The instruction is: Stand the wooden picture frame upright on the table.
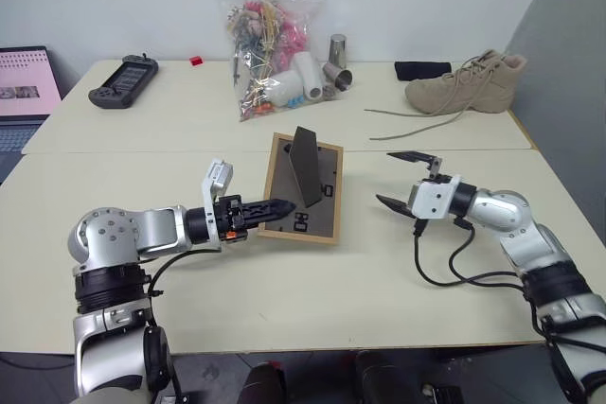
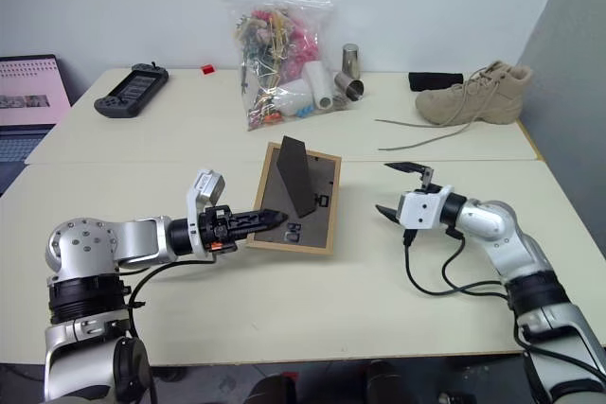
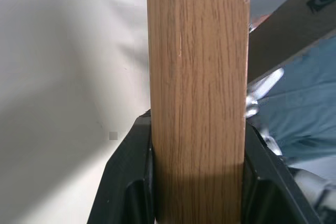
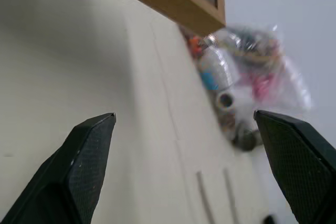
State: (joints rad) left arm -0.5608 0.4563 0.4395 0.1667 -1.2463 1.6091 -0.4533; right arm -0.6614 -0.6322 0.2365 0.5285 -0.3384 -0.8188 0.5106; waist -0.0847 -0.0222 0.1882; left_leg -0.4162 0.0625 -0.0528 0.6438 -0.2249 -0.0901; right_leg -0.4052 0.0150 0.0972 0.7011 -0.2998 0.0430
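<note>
Above the table (image 1: 284,281), left jaws (image 1: 273,207) clamp the wooden picture frame (image 1: 303,188).

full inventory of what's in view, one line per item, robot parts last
wooden picture frame: 1, light wood with dark back, stand flap folded out, above mid table, tilted, left edge clamped
table: 1, pale cream, seam across it
plastic bag: 1, clear, mixed colourful items, far centre
metal cups: 2, silver, right of the bag
boot: 1, tan, laces loose, far right
black item: 1, behind the boot
handheld controller: 1, dark grey, far left
red item: 1, small, far edge
laptop: 1, pink screen, left edge
left gripper: black, shut on the frame's edge
right gripper: black, open, right of the frame
</note>
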